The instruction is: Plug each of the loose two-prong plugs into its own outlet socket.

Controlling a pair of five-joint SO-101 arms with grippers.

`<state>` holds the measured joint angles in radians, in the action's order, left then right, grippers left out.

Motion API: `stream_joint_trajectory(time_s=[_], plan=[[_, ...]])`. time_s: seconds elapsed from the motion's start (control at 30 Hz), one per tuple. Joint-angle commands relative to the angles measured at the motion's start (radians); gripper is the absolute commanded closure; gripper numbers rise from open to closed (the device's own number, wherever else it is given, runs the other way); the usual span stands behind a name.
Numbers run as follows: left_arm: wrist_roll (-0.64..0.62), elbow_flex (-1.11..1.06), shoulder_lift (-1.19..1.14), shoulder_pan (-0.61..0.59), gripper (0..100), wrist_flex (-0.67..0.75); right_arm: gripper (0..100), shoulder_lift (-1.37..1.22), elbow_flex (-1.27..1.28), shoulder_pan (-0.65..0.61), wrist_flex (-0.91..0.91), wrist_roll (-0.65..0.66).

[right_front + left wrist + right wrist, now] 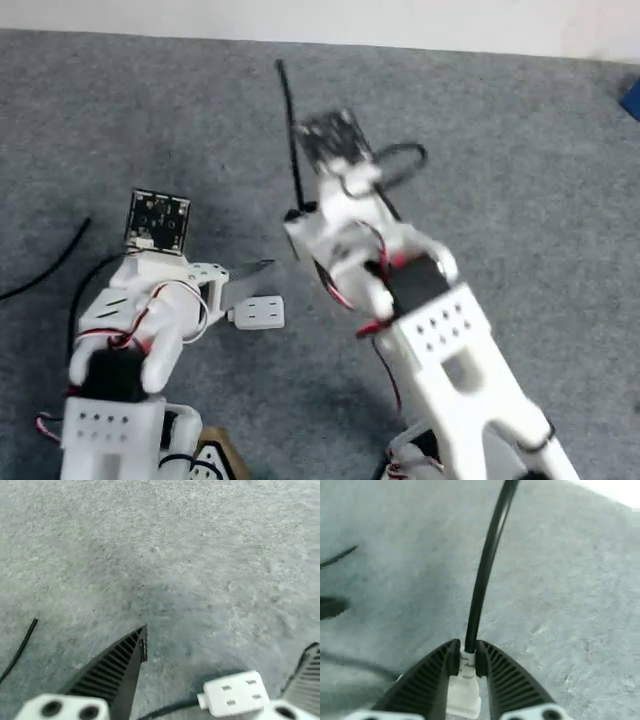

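- Grey mat (520, 150): work surface, with both arms coming in from the near edge.
- Right arm (440, 340): reaches from near right toward centre. The right gripper (467, 650) is clamped on a plug, fingers pressed against both its sides.
- Left arm (120, 340): sits near left. The left gripper (230, 640) is spread wide and holds nothing, with the outlet block on the mat between its fingers, close to one of them. I can't tell if they touch.
- Outlet block (258, 312): white, flat on the mat just right of the left arm, slots up.
- Black cord (487, 565): runs from the plug toward the far edge.
- Plug (464, 692): white, held off the block, a little far and right of it.
- Step, my read: plug picked, not yet seated. The next move calls for bringing it near-left over a free slot pair, squaring the prongs and pressing down, with the left claw closing to brace the block.
- Views: the left wrist view gives the slot layout, the right wrist view the grip on the plug, and the high view the gap between plug and block. I can't tell the prong heading.
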<state>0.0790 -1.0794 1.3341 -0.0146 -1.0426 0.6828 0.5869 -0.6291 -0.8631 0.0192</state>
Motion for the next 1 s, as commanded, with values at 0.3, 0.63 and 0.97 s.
stream_joint_trajectory(time_s=[0.3, 0.63, 0.97], plan=[[-0.018, 0.183, -0.004, 0.26, 51, -0.212, 99.3, 0.24, 0.209, -0.002, 0.14, -0.012], [0.123, 0.004, -0.004, 0.274, 57, 0.003, 99.3, 0.246, 0.074, -0.168, -0.183, -0.035], [0.124, 0.001, -0.004, 0.211, 56, 0.008, 99.3, 0.246, -0.085, -0.159, -0.357, 0.026]])
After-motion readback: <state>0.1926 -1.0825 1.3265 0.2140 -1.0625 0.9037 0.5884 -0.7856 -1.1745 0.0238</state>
